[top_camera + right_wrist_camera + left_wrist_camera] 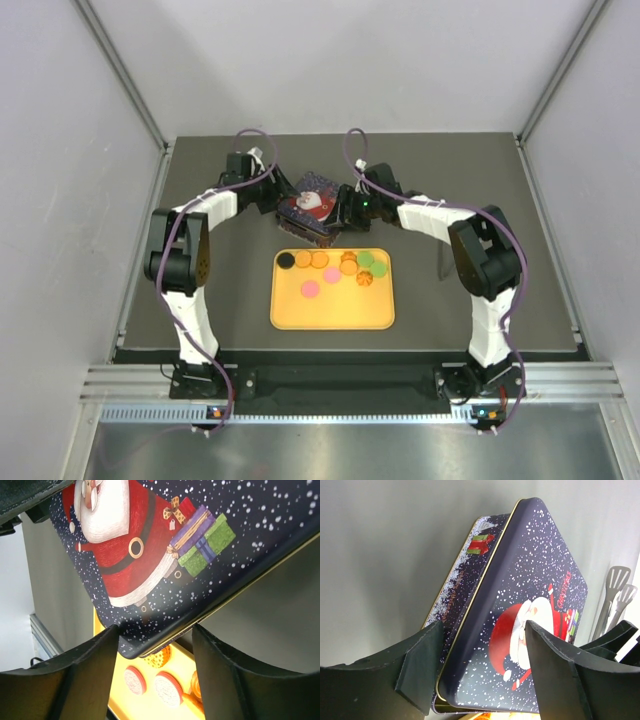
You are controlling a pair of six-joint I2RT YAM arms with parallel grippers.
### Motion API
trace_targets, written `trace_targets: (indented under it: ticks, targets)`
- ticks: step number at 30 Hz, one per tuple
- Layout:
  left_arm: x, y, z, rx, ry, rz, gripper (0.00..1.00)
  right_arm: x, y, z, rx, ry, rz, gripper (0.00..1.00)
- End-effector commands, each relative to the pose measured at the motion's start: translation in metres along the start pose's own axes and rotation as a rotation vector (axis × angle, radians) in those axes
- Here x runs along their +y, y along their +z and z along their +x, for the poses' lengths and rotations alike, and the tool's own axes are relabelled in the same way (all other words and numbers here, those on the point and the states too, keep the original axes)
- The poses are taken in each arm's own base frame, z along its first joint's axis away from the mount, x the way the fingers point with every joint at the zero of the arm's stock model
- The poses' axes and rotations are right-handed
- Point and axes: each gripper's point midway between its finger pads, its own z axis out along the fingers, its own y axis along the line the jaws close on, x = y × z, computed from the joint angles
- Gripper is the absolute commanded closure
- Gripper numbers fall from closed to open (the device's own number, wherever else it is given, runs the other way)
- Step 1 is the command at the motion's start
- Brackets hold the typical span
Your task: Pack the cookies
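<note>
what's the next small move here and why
Probably lift the Santa lid off the tin. The tin looks closed, the left gripper and right gripper each straddle one of its edges, and the cookies lie on the yellow tray, so nothing can be packed until it opens.

Your top camera looks down on the whole table [450, 300]; both wrist cameras press close on the Santa tin [530, 580].
</note>
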Motion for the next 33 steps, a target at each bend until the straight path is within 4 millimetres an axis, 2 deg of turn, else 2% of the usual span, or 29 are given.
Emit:
trace_targets:
  ticks: [1,3,7,10,19,25,31,33]
  targets:
    - [-0.024,-0.015,0.002,-0.013,0.019,0.040,0.30,0.011,0.003,0.000,-0.020,-0.040,-0.018,0.42]
    - [-0.024,-0.016,0.004,-0.014,0.020,0.026,0.31,0.011,0.003,0.001,-0.019,-0.041,-0.016,0.45]
    - [-0.024,-0.019,0.002,-0.022,0.031,-0.006,0.35,0.013,0.003,0.005,-0.022,-0.037,-0.022,0.60]
    - [-0.021,-0.021,-0.003,-0.023,0.041,-0.045,0.39,0.015,0.004,0.010,-0.019,-0.031,-0.029,0.64]
    - [-0.014,-0.021,-0.003,-0.006,0.045,-0.091,0.39,0.026,0.004,0.018,-0.013,-0.044,-0.051,0.62]
    - [-0.003,-0.023,-0.003,-0.002,0.045,-0.154,0.30,0.025,0.002,0.022,-0.009,-0.054,-0.048,0.55]
    - [-0.010,-0.037,-0.025,-0.057,0.086,-0.197,0.21,0.022,0.002,0.026,-0.001,-0.054,-0.041,0.51]
    - [-0.010,-0.040,-0.027,-0.050,0.090,-0.219,0.20,0.024,0.001,0.026,-0.005,-0.060,-0.046,0.46]
